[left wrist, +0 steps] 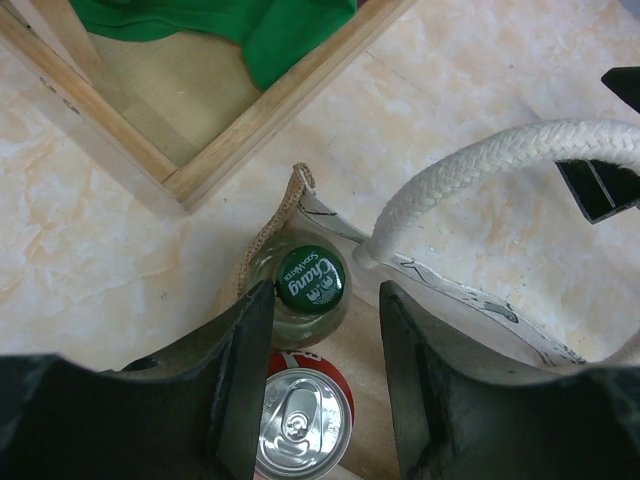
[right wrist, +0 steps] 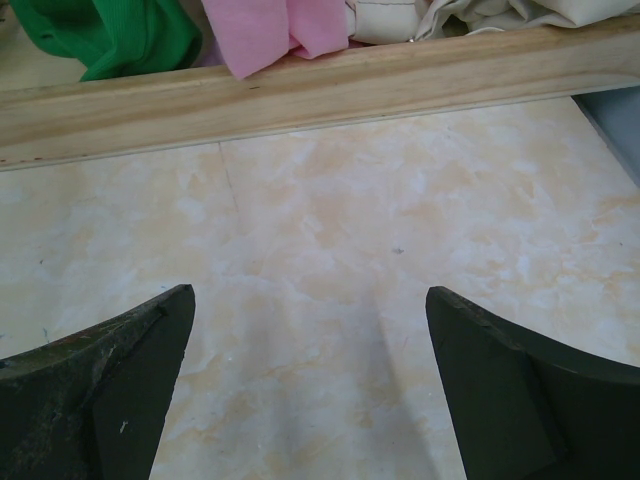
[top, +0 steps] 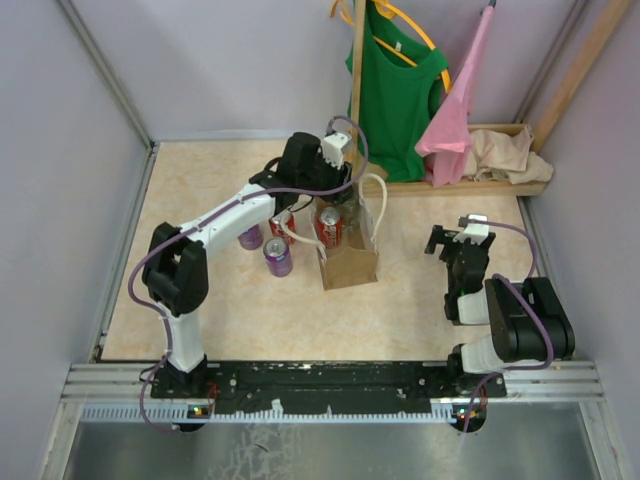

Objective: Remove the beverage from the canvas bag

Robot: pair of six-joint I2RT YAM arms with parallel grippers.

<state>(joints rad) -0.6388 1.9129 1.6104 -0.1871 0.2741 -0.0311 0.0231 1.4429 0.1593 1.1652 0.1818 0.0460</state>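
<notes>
Canvas bag (top: 350,268) stands upright on the table (top: 220,300). It holds 1 green-capped bottle (left wrist: 310,280) and 1 red can (left wrist: 300,410). Left hand (left wrist: 325,290) is narrow, fingers astride the bottle; cannot tell whether it grips. Right hand (right wrist: 308,292) is spread wide over the table.

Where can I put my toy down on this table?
Bare tabletop lies between the canvas bag and the right gripper, and between the loose cans and the arm bases. Crowded: around the bag, cans and left gripper.
</notes>
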